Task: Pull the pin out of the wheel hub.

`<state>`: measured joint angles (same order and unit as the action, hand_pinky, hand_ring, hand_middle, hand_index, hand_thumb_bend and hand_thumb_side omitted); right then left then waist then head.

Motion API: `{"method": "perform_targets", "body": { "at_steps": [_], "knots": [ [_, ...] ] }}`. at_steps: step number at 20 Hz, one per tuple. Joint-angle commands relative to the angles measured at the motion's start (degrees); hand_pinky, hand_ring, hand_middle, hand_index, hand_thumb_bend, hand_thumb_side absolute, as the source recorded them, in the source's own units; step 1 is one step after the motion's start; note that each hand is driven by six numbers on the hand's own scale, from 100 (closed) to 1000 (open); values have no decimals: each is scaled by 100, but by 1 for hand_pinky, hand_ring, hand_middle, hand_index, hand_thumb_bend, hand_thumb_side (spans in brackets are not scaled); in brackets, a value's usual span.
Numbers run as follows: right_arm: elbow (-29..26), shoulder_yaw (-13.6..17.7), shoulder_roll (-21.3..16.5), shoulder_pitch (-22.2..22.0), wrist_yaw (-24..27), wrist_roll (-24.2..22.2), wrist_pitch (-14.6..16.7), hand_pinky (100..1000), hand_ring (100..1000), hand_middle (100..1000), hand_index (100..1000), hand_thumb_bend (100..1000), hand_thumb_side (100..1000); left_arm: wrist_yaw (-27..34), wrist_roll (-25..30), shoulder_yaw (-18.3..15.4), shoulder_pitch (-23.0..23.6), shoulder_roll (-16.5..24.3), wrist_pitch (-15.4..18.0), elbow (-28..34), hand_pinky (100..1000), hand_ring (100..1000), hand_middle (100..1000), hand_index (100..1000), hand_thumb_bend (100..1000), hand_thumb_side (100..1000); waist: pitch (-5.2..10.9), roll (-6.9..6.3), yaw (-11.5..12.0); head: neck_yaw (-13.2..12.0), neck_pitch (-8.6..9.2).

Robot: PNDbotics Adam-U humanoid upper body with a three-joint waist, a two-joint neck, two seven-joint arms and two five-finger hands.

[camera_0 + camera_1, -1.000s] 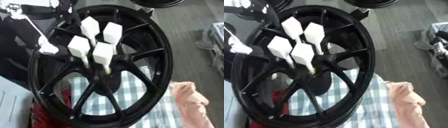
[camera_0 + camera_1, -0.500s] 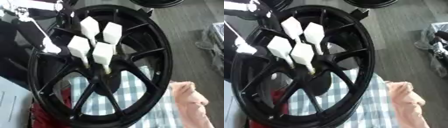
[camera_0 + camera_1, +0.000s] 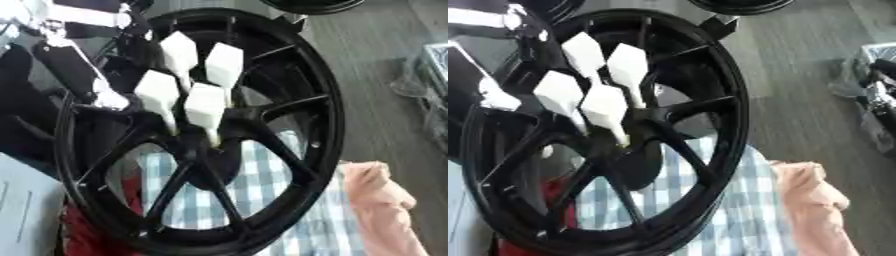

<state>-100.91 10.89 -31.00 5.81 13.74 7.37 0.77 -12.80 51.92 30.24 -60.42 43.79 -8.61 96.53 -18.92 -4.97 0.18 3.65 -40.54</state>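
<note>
Robot's left hand [image 3: 105, 97], with a black forearm and a white tip, is reaching in from the far left and showing at the left rim of the wheel hub [image 3: 324, 115]; whether its fingers are closed on anything cannot be told. Right hand is partly showing at the right edge of the right eye view.

Four white pins [image 3: 206, 107] are standing in the centre of the black wheel hub. Each is showing a broad, faceted white head tapering to a thin stem that is running down into the hub centre. Two heads are sitting farther back, two nearer, and the four are clustering close together. The hand's white tip is lying just left of the leftmost pin head, apart from it.

Black spokes are radiating from the hub centre to the rim. Beneath the wheel, a blue-and-white checked cloth [image 3: 297, 210] is showing through the spokes, with a pink cloth [image 3: 381, 200] lying to its right.
</note>
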Motion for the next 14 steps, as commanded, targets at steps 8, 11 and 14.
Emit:
{"method": "perform_targets", "body": {
  "at_steps": [8, 11, 14],
  "knots": [
    [-113, 35, -109, 37, -52, 21, -6, 733, 811, 869, 861, 100, 486, 115, 5, 3, -48, -2, 11, -57, 683, 679, 659, 780, 365, 296, 97, 46, -4, -1, -13],
    [-117, 37, -107, 40, -50, 24, -5, 733, 811, 869, 861, 100, 483, 93, 5, 36, -44, -26, 26, -98, 681, 676, 654, 776, 363, 303, 95, 49, -6, -2, -9],
    [-117, 35, -107, 42, -49, 26, -5, 732, 811, 869, 861, 100, 484, 72, 5, 64, -38, -48, 50, -145, 675, 664, 640, 764, 360, 301, 95, 50, -8, -2, -8]
  ]
}}
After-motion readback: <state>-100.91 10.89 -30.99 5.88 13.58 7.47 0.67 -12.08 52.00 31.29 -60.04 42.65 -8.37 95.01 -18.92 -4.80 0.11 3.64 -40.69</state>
